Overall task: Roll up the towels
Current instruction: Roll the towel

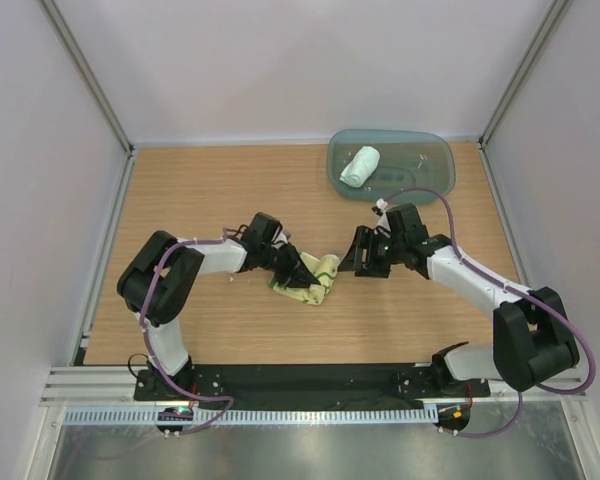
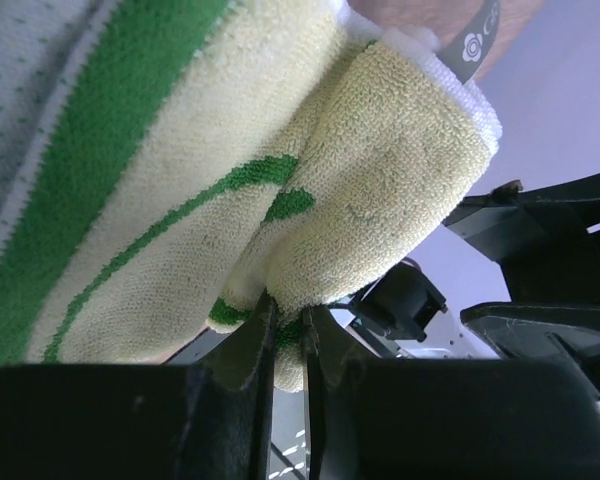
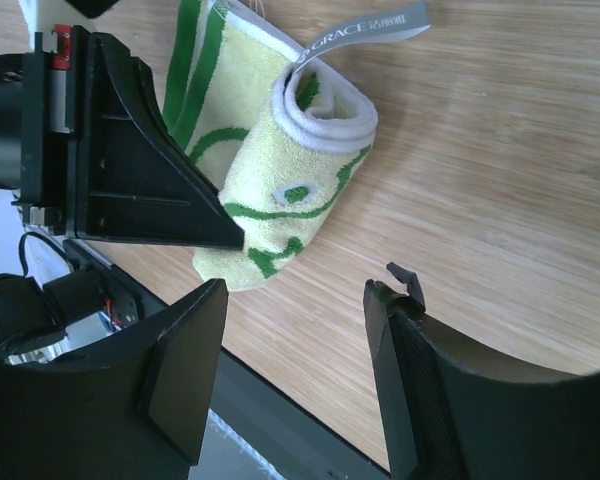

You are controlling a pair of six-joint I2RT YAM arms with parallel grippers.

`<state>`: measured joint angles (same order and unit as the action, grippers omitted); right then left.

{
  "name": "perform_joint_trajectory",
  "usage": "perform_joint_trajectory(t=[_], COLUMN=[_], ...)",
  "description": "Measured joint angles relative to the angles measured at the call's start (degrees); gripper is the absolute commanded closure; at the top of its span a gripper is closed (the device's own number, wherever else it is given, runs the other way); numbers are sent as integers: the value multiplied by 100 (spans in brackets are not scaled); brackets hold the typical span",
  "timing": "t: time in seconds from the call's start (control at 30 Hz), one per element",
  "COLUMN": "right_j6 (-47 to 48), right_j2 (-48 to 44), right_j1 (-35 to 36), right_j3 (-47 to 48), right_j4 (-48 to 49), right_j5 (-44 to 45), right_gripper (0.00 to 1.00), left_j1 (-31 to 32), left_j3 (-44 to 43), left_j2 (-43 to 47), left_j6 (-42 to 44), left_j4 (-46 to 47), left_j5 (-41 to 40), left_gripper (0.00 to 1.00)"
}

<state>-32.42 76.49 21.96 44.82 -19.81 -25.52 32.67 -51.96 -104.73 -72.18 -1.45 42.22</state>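
Wooden table (image 1: 200, 190) surface is bounded by pale walls on three sides, and the arm bases occupy the near edge. The yellow towel (image 1: 315, 285), green-edged, lies near the table centre, partly rolled. The roll forms its right end and the flat remainder extends to the left. A grey label (image 3: 365, 35) projects from one end of the roll.

The left gripper (image 1: 298, 272) pinches a fold of the cloth at the roll, fingers (image 2: 250, 350) pressed together on it. The right gripper (image 1: 352, 255) stands just right of the roll, jaws spread with only bare wood showing between them, apart from the cloth.

The white towel (image 1: 360, 166), rolled, lies inside the teal tray (image 1: 442, 165) at the far right corner, well apart from both grippers. Bare wood extends across the far left and along the near edge.
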Motion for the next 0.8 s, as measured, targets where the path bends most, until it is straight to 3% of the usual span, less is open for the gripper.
perform_joint_trajectory(t=[0.23, 0.47, 0.8], right_j6=[-442, -855, -1335], right_j2=[297, 758, 1453], right_j1=[221, 627, 813], right_j3=[-428, -570, -525], right_j4=[962, 1860, 2938], right_j5=[-83, -7, 2], right_gripper=[37, 67, 69], left_j1=[-109, -188, -391], left_j3=[407, 463, 385], left_j2=[-22, -155, -175], left_j6=[-247, -256, 116], left_j4=[345, 483, 175], left_j5=[-22, 13, 37], left_gripper=[100, 100, 100])
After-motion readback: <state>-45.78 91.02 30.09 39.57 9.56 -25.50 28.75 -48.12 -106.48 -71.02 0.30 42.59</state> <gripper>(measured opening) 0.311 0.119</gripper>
